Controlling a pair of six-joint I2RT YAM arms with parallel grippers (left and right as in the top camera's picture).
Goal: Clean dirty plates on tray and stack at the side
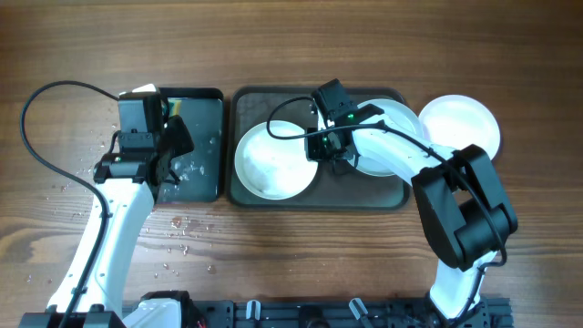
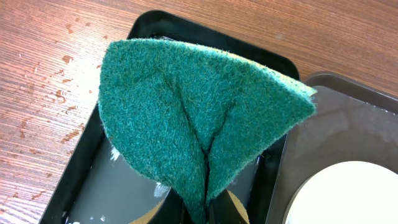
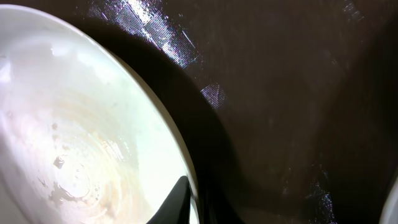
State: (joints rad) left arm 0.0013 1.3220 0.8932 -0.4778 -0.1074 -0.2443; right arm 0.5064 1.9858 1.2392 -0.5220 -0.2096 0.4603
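A folded green scouring sponge [image 2: 199, 118], clamped in the left gripper [image 1: 173, 123], hangs over the black tray [image 2: 81, 168]. On the dark brown tray [image 1: 246, 100] the right gripper [image 1: 330, 150] pinches the rim of a wet plate [image 1: 273, 164], a thin hold that could slip if lifted. Its arm hides much of a second plate [image 1: 396, 118]; a third plate [image 1: 460, 123] sits on the table [image 1: 364, 255].

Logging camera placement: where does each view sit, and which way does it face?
Overhead: above the table, facing straight down; left arm and right arm show.
Left wrist: on the left arm, looking down past the pinched sponge onto the black tray; fingers unclear.
Right wrist: close on the plate rim its fingers grip, tray behind.
All three show that plate.
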